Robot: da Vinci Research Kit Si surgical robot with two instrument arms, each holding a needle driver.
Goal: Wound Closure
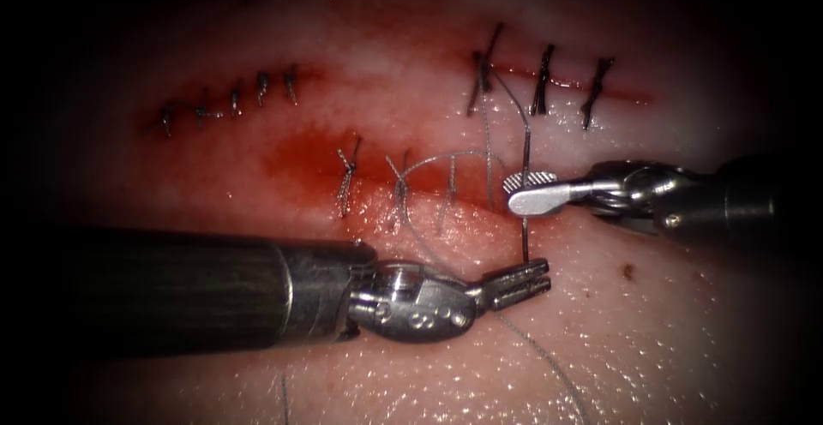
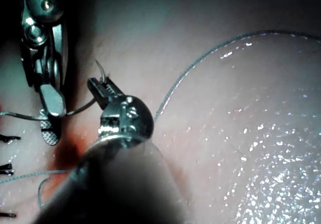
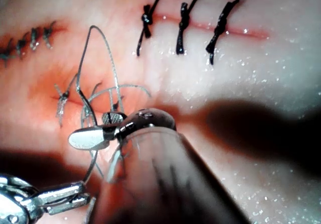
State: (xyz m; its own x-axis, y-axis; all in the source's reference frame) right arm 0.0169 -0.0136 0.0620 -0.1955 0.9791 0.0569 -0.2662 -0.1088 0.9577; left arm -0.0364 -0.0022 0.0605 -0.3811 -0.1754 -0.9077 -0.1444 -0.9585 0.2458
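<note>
The left tool (image 1: 525,278) comes in from the left with its jaws shut on the lower end of the curved needle (image 1: 524,238). The needle stands nearly upright above the tissue (image 1: 669,331), just off the right end of the middle cut (image 1: 429,202), and is not in the tissue. The right tool (image 1: 528,190) is open, one jaw on each side of the needle's middle. Thread (image 1: 490,146) runs from the needle's upper end in a loop back down to the cut. The left wrist view shows the left tool (image 2: 103,90) holding the needle (image 2: 83,107) beside the open right tool (image 2: 50,116). The right wrist view shows the open right tool (image 3: 98,128) astride the needle (image 3: 92,163).
The middle cut carries three pale stitches (image 1: 346,181) amid red fluid (image 1: 300,164). A closed cut with several small stitches (image 1: 236,99) lies upper left, and one with three dark stitches (image 1: 542,80) upper right. Loose thread (image 1: 553,369) trails over the lower tissue.
</note>
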